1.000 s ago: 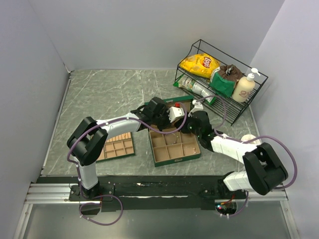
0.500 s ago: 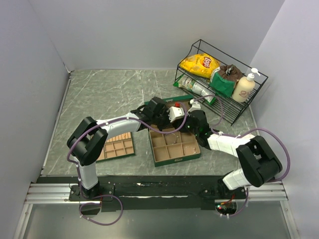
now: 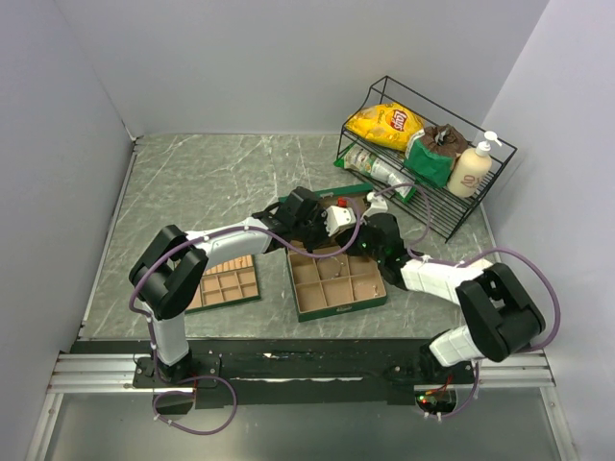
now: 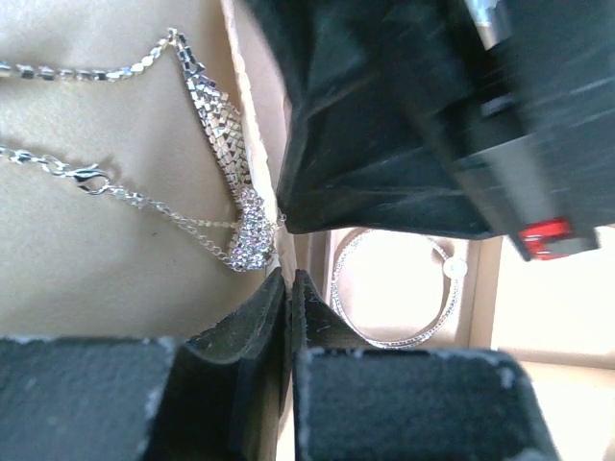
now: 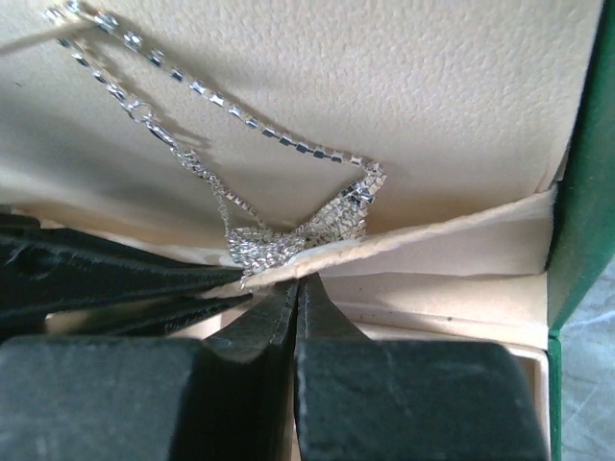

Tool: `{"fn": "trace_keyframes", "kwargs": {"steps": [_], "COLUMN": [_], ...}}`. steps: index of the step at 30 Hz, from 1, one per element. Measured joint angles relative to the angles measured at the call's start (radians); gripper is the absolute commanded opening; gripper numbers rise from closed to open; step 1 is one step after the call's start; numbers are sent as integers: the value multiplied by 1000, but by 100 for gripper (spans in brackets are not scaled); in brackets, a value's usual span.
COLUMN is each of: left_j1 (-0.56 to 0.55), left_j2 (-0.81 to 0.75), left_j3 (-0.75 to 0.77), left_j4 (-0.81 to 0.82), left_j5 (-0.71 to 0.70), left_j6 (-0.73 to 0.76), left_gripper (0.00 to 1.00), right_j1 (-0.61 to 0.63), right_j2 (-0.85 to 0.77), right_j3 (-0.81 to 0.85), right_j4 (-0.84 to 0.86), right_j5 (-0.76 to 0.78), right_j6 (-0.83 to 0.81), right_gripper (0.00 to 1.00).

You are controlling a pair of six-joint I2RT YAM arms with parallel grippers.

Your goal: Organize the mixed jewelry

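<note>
A fine silvery chain point(image 4: 226, 144) with a sparkly bunched part point(image 4: 248, 235) lies in a tan compartment and drapes over a tan divider wall point(image 5: 452, 230); it also shows in the right wrist view point(image 5: 288, 235). A round wire bangle point(image 4: 444, 307) lies in the neighbouring compartment. My left gripper point(image 4: 286, 280) is shut, with its tips at the divider beside the bunched chain. My right gripper point(image 5: 296, 288) is shut just under the same divider edge, tips touching the chain. Both grippers meet over the middle of the green box point(image 3: 306, 309): the left gripper point(image 3: 336, 233) and the right gripper point(image 3: 359, 240).
A flat tan divided tray point(image 3: 223, 284) lies left of the green box. A black wire rack point(image 3: 423, 206) at the back right holds a yellow chips bag point(image 3: 386, 123), a green bag and a lotion bottle point(image 3: 471, 168). Grey walls close in both sides.
The right arm's elbow has swung in and its forearm has shifted closer to the box. The left arm has barely moved. Both grippers stay together at the box's middle.
</note>
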Motion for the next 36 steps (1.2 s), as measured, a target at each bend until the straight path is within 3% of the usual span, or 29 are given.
{"fn": "trace_keyframes", "kwargs": {"steps": [11, 12, 20, 36], "left_j1": [0, 0, 0, 0], "left_j2": [11, 11, 11, 11], "left_j3": [1, 1, 2, 7], "left_j4": [2, 3, 0, -8], "left_j5": [1, 1, 0, 1], "left_j6": [-1, -1, 0, 0], "left_gripper": [11, 11, 11, 10], "right_j1": [-1, -1, -3, -9], "right_j2": [-171, -172, -167, -23], "right_j3": [-18, -15, -16, 74], "right_j4": [-5, -7, -15, -40], "right_j5": [11, 12, 31, 23], "right_j6": [-16, -18, -5, -3], "right_gripper": [0, 5, 0, 10]}}
